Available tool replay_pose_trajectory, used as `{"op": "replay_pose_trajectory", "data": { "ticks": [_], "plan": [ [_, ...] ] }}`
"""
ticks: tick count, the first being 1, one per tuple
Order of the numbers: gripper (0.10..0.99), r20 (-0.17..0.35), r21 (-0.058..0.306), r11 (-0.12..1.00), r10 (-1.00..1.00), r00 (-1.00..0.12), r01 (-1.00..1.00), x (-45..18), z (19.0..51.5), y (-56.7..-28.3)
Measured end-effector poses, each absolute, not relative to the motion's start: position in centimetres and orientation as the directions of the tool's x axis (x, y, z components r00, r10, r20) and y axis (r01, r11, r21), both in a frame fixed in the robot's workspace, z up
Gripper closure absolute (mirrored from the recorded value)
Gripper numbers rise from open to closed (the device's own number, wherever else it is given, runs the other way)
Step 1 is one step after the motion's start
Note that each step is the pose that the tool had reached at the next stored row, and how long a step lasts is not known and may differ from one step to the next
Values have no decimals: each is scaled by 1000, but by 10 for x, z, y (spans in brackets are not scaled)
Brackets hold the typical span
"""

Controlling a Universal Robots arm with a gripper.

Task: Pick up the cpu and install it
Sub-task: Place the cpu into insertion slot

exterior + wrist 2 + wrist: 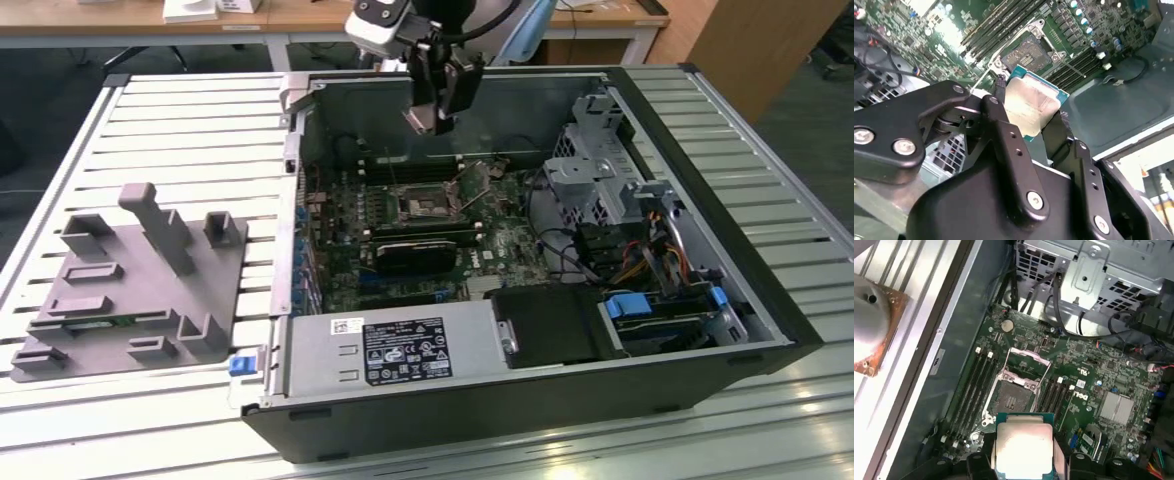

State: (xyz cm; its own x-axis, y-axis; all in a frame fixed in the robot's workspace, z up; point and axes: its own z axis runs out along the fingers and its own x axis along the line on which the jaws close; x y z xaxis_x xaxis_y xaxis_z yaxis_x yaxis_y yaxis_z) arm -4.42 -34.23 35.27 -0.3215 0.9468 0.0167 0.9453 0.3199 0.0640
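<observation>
The cpu (1031, 107), a small square chip with a silver-grey top and a thin green rim, sits between my gripper's (1030, 106) black fingers (999, 125). In the first wrist view the cpu (1024, 445) hangs above the motherboard, just short of the open socket (1014, 399), whose metal bracket is flipped up. In the exterior view my gripper (427, 120) hovers over the far part of the open computer case, above and behind the socket (430, 205). The socket (1026, 52) looks bare in both wrist views.
Memory slots (976, 385) flank the socket. A black card (420, 250) lies across the board nearer the front. A metal drive cage (601, 150) and cables fill the exterior view's right, a power supply (387, 350) the front. A grey fixture (134, 280) stands on the slatted table.
</observation>
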Motion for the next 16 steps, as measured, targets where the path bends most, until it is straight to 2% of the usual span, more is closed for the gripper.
{"op": "replay_pose_trajectory", "data": {
  "ticks": [16],
  "plan": [
    [545, 11, 63, 140, 990, -141, 988, -44, 342, -342]
  ]
}}
